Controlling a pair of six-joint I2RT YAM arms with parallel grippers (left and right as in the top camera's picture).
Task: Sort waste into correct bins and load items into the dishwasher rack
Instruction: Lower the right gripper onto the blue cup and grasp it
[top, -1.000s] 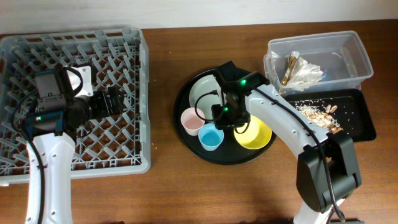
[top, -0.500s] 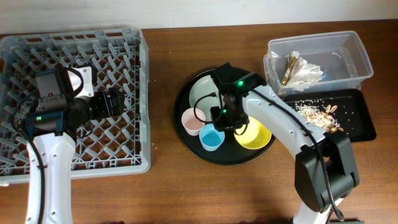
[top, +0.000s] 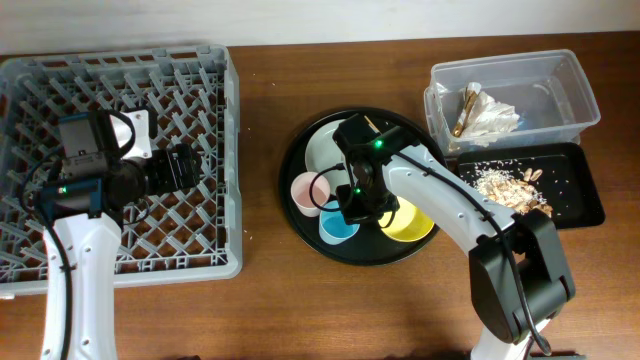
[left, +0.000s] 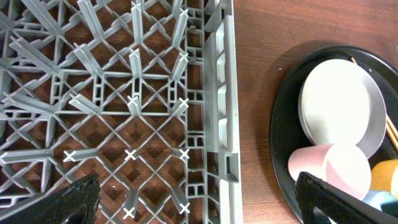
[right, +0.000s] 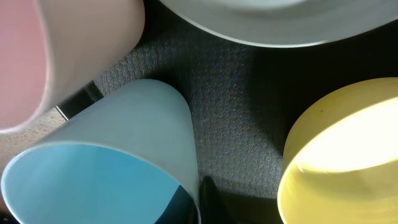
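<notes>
My right gripper (top: 358, 203) is down on the round black tray (top: 298, 222), shut on the wall of the light-blue cup (top: 336, 226) (right: 106, 155), one finger inside and one outside (right: 198, 200). The pink cup (top: 306, 191) (right: 56, 50), yellow bowl (top: 412, 221) (right: 342, 155) and grey plate (top: 325, 148) (right: 280, 18) sit around it on the tray. A chopstick (left: 374, 96) lies at the plate's edge. My left gripper (top: 186, 164) (left: 214, 205) is open and empty above the right rim of the grey dishwasher rack (top: 60, 90) (left: 219, 93).
The clear tub (top: 570, 85) at the back right holds the white napkin (top: 492, 113) and the gold wrapper (top: 466, 106). The flat black tray (top: 580, 190) in front of it holds food scraps (top: 512, 184). Bare wood lies between rack and round tray.
My right gripper has moved down and slightly back toward me, onto the light-blue cup. The left arm has not moved.
</notes>
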